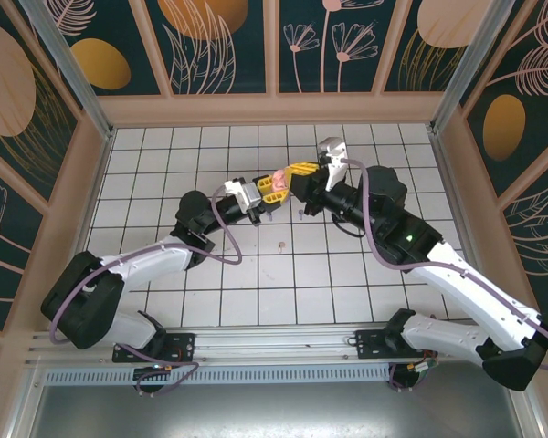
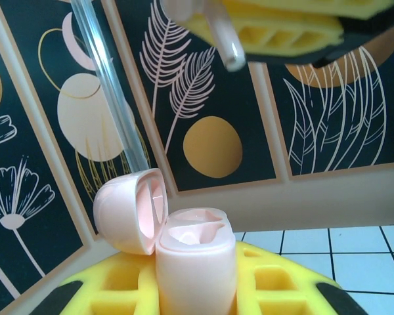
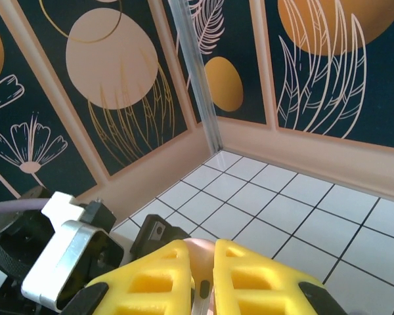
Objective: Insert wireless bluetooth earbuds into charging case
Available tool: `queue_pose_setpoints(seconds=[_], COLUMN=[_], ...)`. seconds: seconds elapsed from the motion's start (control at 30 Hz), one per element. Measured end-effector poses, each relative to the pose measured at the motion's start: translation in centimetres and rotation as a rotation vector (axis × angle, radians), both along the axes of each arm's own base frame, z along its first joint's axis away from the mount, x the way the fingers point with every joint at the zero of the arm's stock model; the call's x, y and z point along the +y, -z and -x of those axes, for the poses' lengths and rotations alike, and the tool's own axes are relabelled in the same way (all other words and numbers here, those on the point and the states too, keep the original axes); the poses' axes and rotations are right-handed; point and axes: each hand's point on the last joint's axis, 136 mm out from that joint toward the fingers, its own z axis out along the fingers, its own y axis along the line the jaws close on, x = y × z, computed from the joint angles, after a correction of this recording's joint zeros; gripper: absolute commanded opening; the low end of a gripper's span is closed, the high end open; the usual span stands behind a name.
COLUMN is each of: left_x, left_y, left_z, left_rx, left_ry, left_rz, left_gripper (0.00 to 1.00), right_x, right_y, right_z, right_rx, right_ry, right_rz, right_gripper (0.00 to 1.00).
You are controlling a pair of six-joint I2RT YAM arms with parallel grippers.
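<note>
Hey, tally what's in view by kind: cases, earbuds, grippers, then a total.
pale pink case, open, in the left gripper: 1
pale pink earbud in the right gripper: 1
small pink piece on the tiles, likely an earbud: 1
grippers: 2
total: 5

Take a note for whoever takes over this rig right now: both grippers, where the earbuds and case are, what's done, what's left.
Left gripper: shut on the pale pink case, lid open, held above the tiles.
Right gripper: shut on a pale pink earbud, close to the case's open mouth.
Done: case opened, earbud picked up.
Left: seat it; a tiny pinkish piece on the tiles may be its pair.
</note>
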Motion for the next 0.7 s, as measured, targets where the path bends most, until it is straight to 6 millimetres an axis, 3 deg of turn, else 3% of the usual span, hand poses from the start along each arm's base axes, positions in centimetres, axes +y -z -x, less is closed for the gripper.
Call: queue_pose_setpoints(seconds=[0.4,0.7], left_x=[-0.1,-0.2], left_y=[0.1,0.1], left_z=[-0.1,0.1], left_rx=[0.005,0.011], left_ry=[0.004,0.014], left_rz=[-0.001,-0.001], left_gripper=[0.0,0.0], right_x=[0.6,0.7], right_y=[0.6,2.6], right_z=[0.6,0.7], right_rx=[-0.011,0.004], right_ry=[-0.048,-0.055], right_rz=[-0.015,0.003], right_gripper=[0.13,0.12])
